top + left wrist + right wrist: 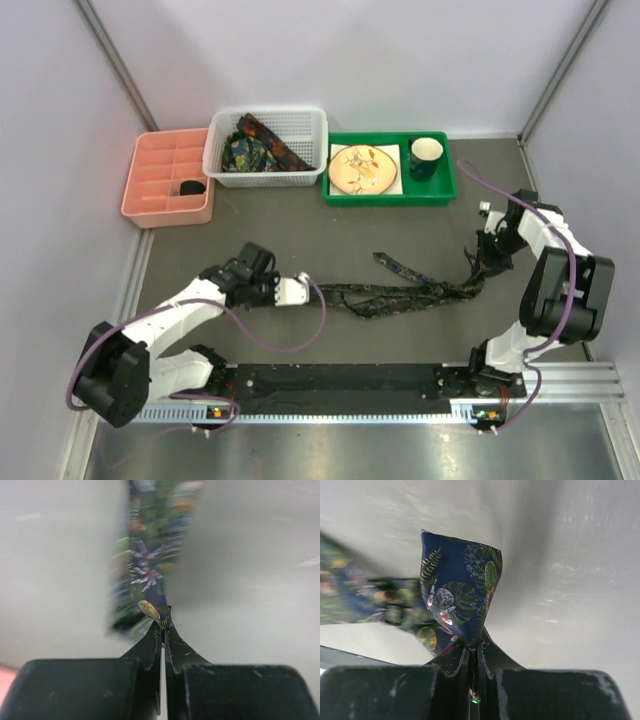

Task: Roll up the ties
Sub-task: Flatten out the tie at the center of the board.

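A dark printed tie point(400, 296) lies stretched across the middle of the table, with a narrow strip point(392, 265) angling up from it. My left gripper point(318, 291) is shut on the tie's left end point(150, 580); its fingers pinch the fabric edge. My right gripper point(478, 268) is shut on the tie's right end point(460, 597), which stands up folded between the fingers. More ties point(255, 148) lie bunched in the white basket point(312, 172) at the back.
A pink divided tray point(165, 177) stands at the back left. A green tray point(385, 196) at the back right holds a plate point(364, 168) and a dark mug point(425, 157). Purple cables loop off both arms. Grey walls close in both sides.
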